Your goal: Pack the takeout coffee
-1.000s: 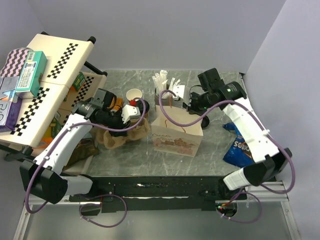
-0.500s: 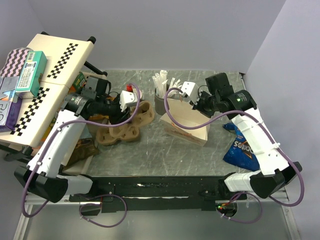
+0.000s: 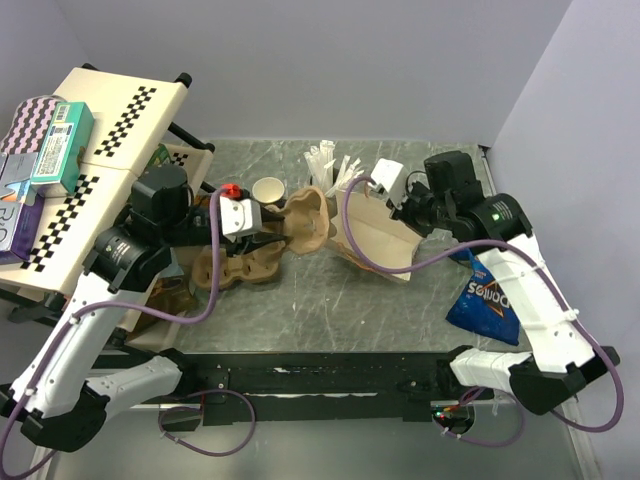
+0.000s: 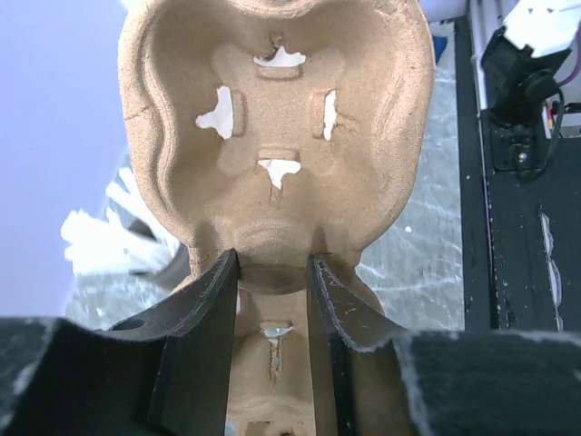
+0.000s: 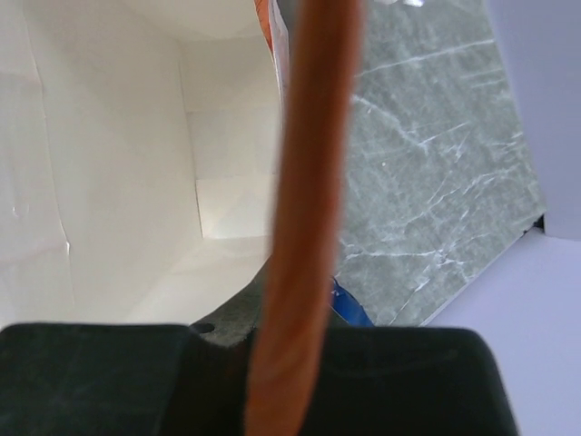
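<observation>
Rack (image 3: 118, 128): one, at the far left; cream panels with black checker strips, several flat printed boxes on top.
Left arm (image 3: 100, 300): one; white links, black joints, a purple cable looped along it; it reaches right over the counter with the wrist level.
Left jaws: two black fingers closed on a ridge of the cup carrier, one on each side, touching it.
Cup carrier (image 4: 272, 136): two appear, both of brown moulded pulp, rough and matte, with rounded wells and cut slots. One is gripped and stands on edge. The other (image 3: 235, 268) lies flat on the counter near the left arm.
Paper cup (image 3: 268, 190): one; brown kraft outside, white inside, round, upright and open, no lid on it; it stands on the counter just behind the left jaws, apart from both carriers.
Counter (image 3: 330, 310): one; grey, marble-veined, smooth.
Cup of sticks (image 3: 322, 162): one, its body mostly hidden; a bunch of thin white sticks fans out of the top.
Paper bag (image 3: 375, 235): one; printed outside, plain white inside, tipped over with its mouth facing up and right.
Right jaws: closed on the bag's twisted orange-brown cord handle (image 5: 300, 182).
Right arm (image 3: 530, 290): one; it bends inward from the right, wrist over the bag.
Chip bag (image 3: 485, 300): one; glossy blue, crinkled, flat on the counter.
</observation>
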Motion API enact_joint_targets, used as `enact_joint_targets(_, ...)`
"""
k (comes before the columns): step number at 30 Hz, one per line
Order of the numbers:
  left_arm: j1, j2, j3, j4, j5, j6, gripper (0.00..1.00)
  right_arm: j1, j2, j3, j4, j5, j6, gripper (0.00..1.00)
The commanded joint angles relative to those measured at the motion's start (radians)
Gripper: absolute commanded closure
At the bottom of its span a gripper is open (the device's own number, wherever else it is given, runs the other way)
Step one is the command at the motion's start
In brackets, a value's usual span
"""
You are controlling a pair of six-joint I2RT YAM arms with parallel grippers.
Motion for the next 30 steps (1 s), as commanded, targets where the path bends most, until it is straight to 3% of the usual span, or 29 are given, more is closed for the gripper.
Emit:
enact_joint_targets(1, -0.042, -0.005, -0.02, 0.065, 0.01, 0.035, 0.99, 0.006, -0.061, -0.037, 0.08, 0.019, 0.011, 1.0)
enact_joint_targets(8, -0.08, -0.031, -0.043, 0.129, 0.001, 0.111, 0.99, 0.007, -0.13, -0.131, 0.172, -0.008, -0.035, 1.0)
enact_joint_targets(20, -0.145, -0.159, -0.309, 0.54, -0.035, 0.102, 0.99, 0.002, -0.113, -0.143, 0.178, -0.1, 0.079, 1.0)
enact_joint_targets(26, -0.194, -0.151, -0.337, 0.686, -0.059, 0.116, 0.99, -0.006, -0.093, -0.128, 0.177, -0.108, 0.079, 1.0)
enact_joint_targets(30, -0.215, -0.122, -0.31, 0.694, -0.036, 0.119, 0.99, -0.018, -0.081, -0.126, 0.174, -0.113, 0.083, 1.0)
